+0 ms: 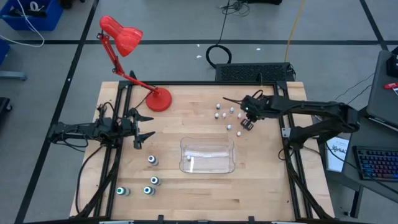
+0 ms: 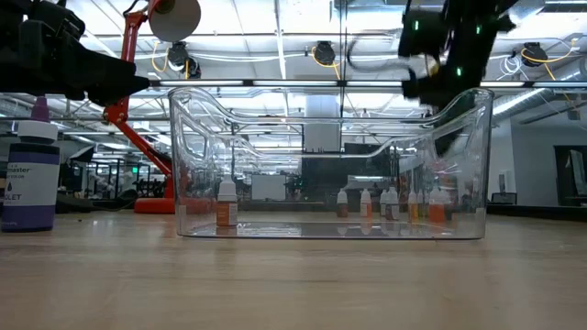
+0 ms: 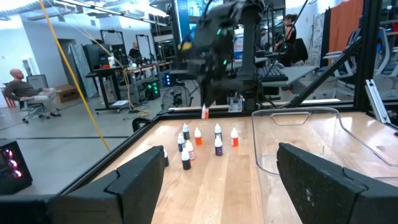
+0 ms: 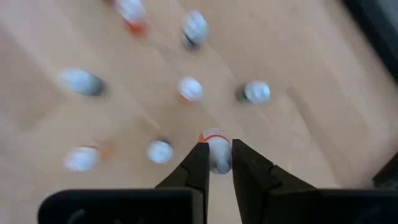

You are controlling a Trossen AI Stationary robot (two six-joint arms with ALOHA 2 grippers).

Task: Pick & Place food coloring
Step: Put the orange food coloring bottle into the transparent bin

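Wood table [image 1: 261, 186] under two dark arms. The right gripper [image 1: 247, 122] hangs above the cluster of small food coloring bottles [image 1: 225, 114] at about one o'clock from the clear tray [image 1: 207, 155]. In the right wrist view its fingers [image 4: 198, 167] are closed on one small white-capped bottle [image 4: 217, 152] (an orange band shows just under the cap), with other small bottles scattered on the wood around it. One small bottle [image 1: 188, 158] stands inside the tray at its nine o'clock end. Four larger bottles with white caps [image 1: 149, 184] stand at about eight o'clock from the tray. The left gripper [image 1: 144, 132] waits with jaws apart and holding nothing at nine o'clock on the table, near the red lamp [image 1: 124, 38].
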